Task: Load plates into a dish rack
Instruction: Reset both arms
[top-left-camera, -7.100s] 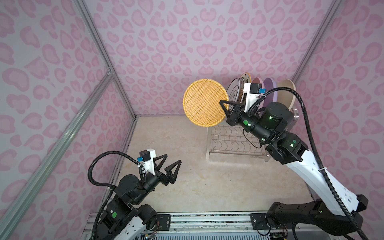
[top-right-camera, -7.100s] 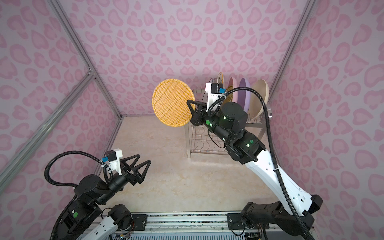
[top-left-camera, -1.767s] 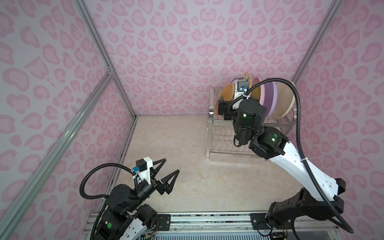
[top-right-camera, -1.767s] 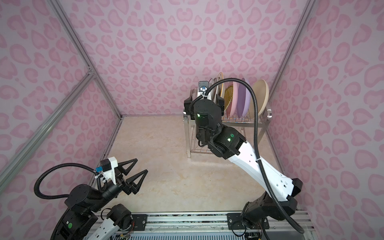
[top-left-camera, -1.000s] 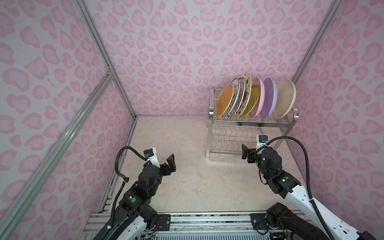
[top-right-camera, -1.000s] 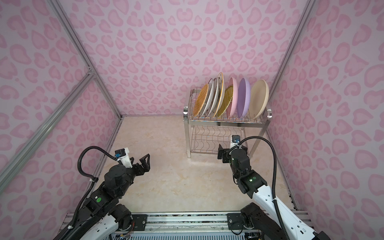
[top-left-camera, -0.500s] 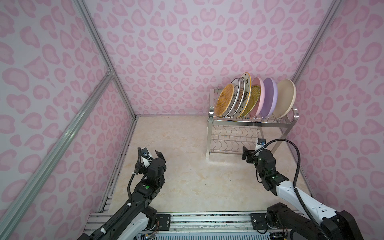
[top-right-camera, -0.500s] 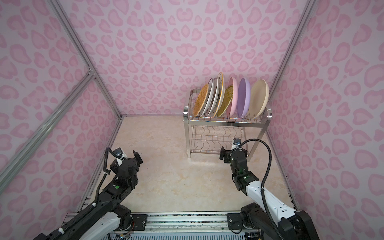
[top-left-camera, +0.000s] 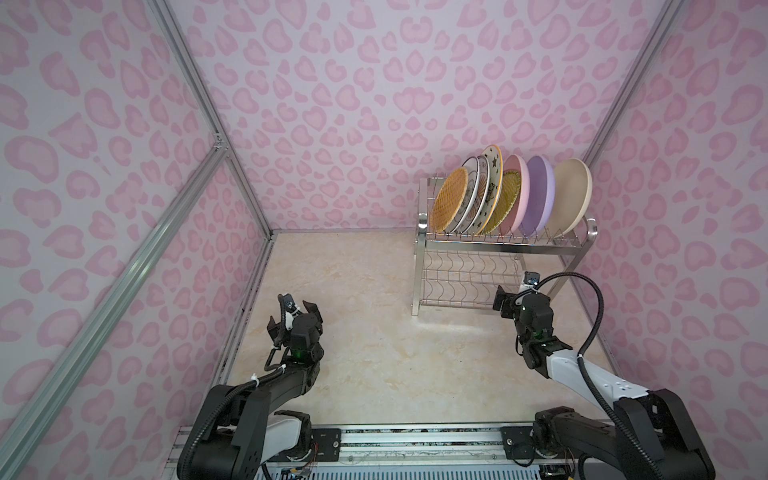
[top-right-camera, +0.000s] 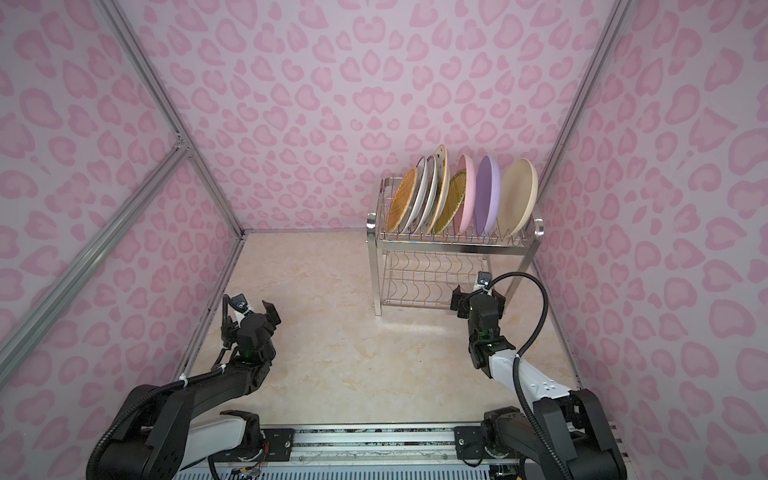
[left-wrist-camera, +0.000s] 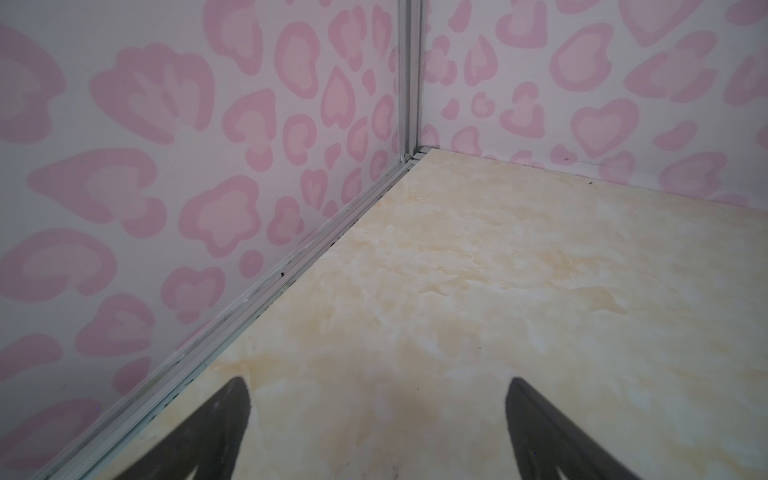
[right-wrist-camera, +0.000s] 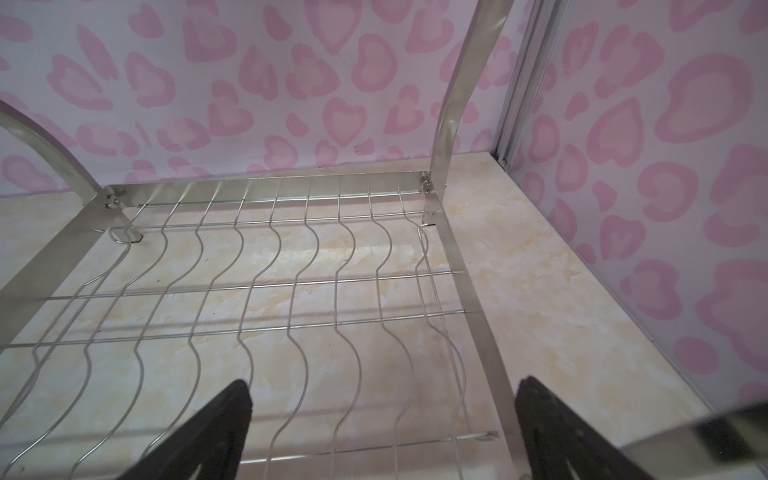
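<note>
The dish rack (top-left-camera: 498, 247) stands at the back right in both top views, also (top-right-camera: 453, 247). Several plates stand upright in its top tier: a yellow woven one (top-left-camera: 449, 199) at the left end, then white patterned ones (top-left-camera: 492, 178), a pink one (top-left-camera: 515, 183), a lilac one (top-left-camera: 538, 191) and a cream one (top-left-camera: 571, 195). My right gripper (top-left-camera: 519, 299) hangs low in front of the rack's empty lower tier (right-wrist-camera: 291, 270), open and holding nothing (right-wrist-camera: 384, 382). My left gripper (top-left-camera: 293, 318) sits low at the front left over bare table, open and empty (left-wrist-camera: 378, 384).
Pink patterned walls enclose the table on three sides. An aluminium floor rail (left-wrist-camera: 291, 270) runs close beside the left gripper. The rack's front right leg (top-left-camera: 571, 266) stands just right of the right gripper. A metal base rail (top-left-camera: 415, 440) lines the front edge.
The yellow woven plate that the right gripper held earlier now stands at the rack's left end. Both arms have folded down low towards the front, jaws still wide.
</note>
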